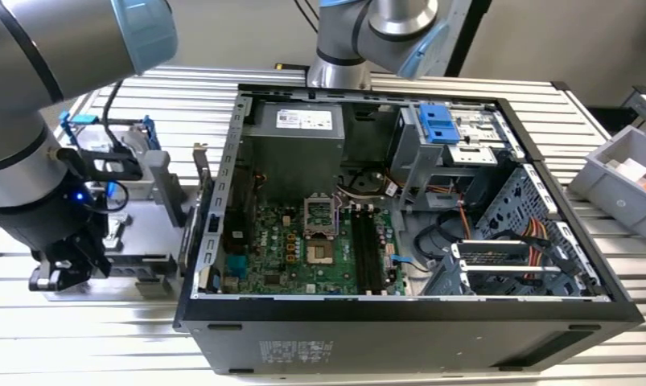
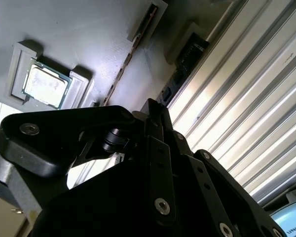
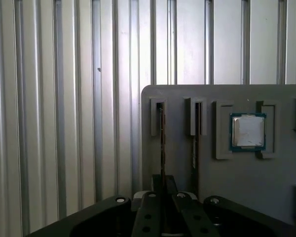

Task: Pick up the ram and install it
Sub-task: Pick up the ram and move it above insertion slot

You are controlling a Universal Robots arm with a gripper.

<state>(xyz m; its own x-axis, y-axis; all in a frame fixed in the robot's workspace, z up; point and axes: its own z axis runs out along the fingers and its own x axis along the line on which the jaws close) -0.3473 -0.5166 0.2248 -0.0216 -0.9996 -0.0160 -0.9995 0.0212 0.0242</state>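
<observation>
gripper [image 3: 163,180], jaws tight on the ram [image 3: 161,138], edge-up in gray tray [image 3: 246,190] slot

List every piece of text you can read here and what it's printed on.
White label on the power supply: too small to read.
Pale print on the case wall: too small to read.
Lettering on the arm's blue cap: cut off, no whole word.
</observation>
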